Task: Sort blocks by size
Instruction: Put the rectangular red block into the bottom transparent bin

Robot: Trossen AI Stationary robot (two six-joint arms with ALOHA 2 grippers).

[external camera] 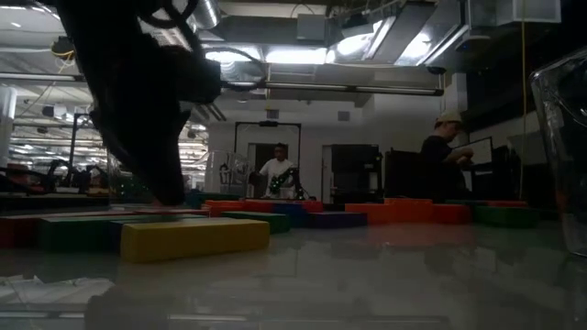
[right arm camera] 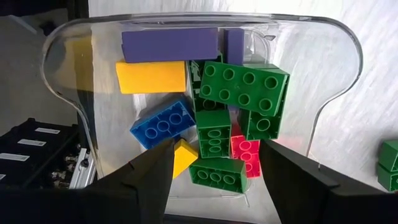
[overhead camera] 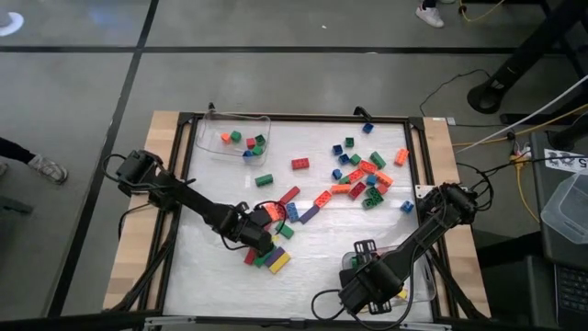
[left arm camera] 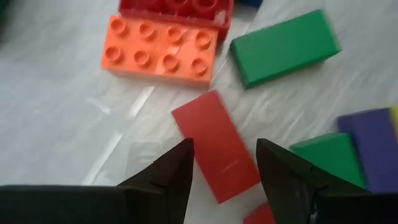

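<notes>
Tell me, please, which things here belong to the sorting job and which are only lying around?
Belong to the job:
- small plastic studded bricks scattered on the table
- long red plastic brick before the open left end effector
- clear plastic tray of long bricks, under the open right end effector
- clear plastic tray of small cube bricks

Just lying about:
- yellow cables beside the table

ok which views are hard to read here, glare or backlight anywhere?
Low view: backlit by ceiling lights, the left arm a black silhouette, the yellow block dim. Left wrist view: glare streaks on the table beside the red block. Right wrist view: reflections on the clear tray.
</notes>
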